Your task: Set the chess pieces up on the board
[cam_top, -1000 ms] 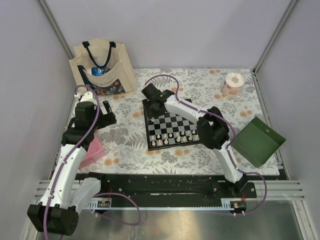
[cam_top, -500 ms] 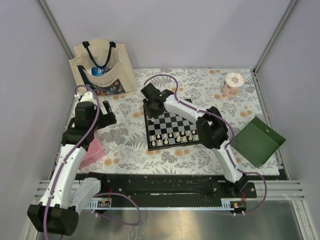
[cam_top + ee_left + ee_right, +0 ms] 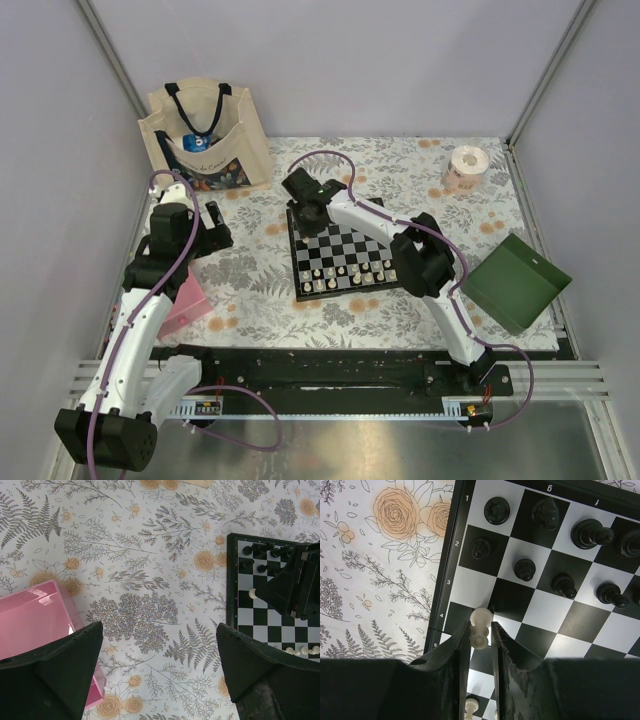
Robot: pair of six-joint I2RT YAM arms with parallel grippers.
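Cream-white and black chessmen share the board (image 3: 345, 243) at mid-tabletop as the right arm reaches from its near-edge base, elbow bent over the board's right side, to the far left corner. Its right tool (image 3: 480, 630) points down with both fingers pressed in on a cream-white pawn (image 3: 480, 627), which sits in the board's outer column beside the border marks 4 and 5. Just beyond it, the black pieces (image 3: 524, 569) stand in two rows along the far edge. The remaining cream pieces (image 3: 345, 277) line the near edge in two rows, with bare chequered squares between the two camps.

At the left of the flowered tablecloth (image 3: 140, 580), the left arm is raised and folded. Its left tool (image 3: 159, 630) faces down with fingers spread wide and nothing between them. A pink box (image 3: 35, 625) lies below it. A canvas tote bag (image 3: 205, 135) stands at the far left corner, a roll (image 3: 465, 168) at the far right and a green tray (image 3: 515, 280) at the right edge, all well apart from the board.
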